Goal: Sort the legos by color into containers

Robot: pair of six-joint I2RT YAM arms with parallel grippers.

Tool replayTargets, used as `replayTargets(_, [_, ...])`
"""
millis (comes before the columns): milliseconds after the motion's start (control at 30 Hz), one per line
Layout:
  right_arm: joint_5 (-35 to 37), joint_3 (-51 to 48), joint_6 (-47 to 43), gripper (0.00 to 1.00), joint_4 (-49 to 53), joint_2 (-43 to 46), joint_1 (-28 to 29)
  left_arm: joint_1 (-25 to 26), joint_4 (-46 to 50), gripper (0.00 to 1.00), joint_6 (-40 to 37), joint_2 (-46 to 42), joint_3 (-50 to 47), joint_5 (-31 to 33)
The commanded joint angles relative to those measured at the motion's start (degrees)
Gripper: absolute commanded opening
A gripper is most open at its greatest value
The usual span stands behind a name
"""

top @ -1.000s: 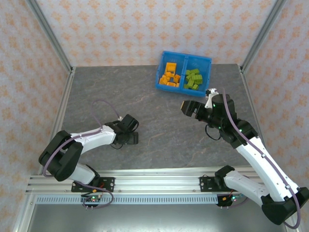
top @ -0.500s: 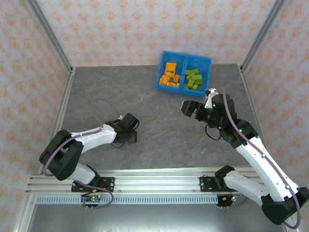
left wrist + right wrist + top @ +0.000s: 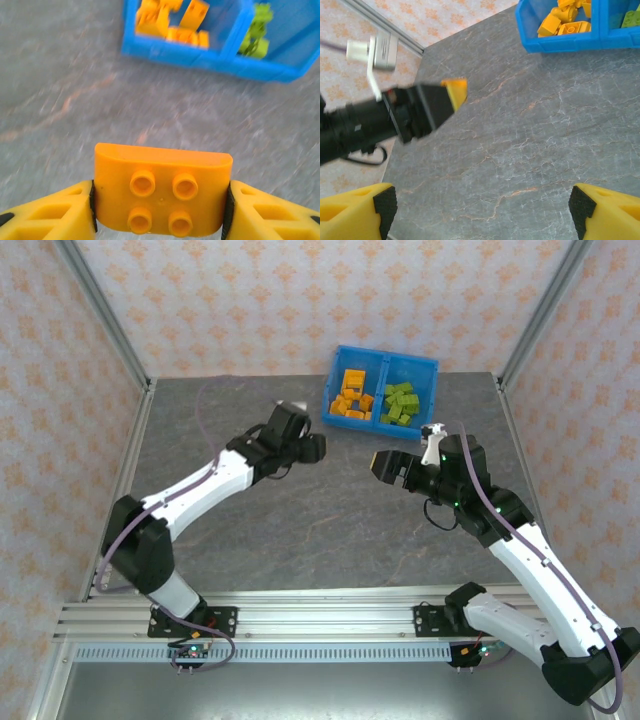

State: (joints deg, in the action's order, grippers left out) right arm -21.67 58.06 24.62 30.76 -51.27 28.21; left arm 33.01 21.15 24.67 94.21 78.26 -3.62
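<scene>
On the left, we see the left gripper [image 3: 305,447] out over the gray table [image 3: 300,530], just short of the blue bin's near left corner and not touching it. Its jaws are partly closed, clamped on 1 orange brick [image 3: 162,190]. In the left wrist view the yellow fingers [image 3: 55,215] press against the brick's 2 short sides. The brick is a wide block of glossy plastic with softly rounded upper corners and 4 round studs in 2 rows of 2 facing the camera. In the right wrist view a corner of it pokes out past the dark gripper body.

Further right, near the back of the table, stands the blue bin [image 3: 360,425], split by a divider. We see the orange legos [image 3: 352,395] piled in its left compartment and the lime green legos [image 3: 400,403] in its right one.

On the right, the right gripper [image 3: 385,465] sits just in front of the bin, pointing left. Its jaws stand wide apart, with nothing between them.
</scene>
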Motion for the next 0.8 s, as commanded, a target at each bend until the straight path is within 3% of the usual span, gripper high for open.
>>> replayTargets(0, [-1.32,0.82,-1.84,0.91,-1.52,0.81,0.27,0.39,-3.69,0.53,-4.98,6.75,8.98,1.51])
replayTargets(200, [0.49,1.09,-3.15,0.91,-1.28,0.69,0.19,0.39,-4.03,0.54,-9.86,23.2,29.98,3.4])
replayTargets(533, [3.25,1.59,-3.19,0.92,0.33,-0.22,0.22,-0.31,3.11,0.54,-16.99,54.33,75.27,8.49])
replayTargets(767, [3.08,1.43,-3.54,0.92,0.62,-0.77,0.19,-1.35,-6.56,0.54,-17.42,60.38,77.84,7.5])
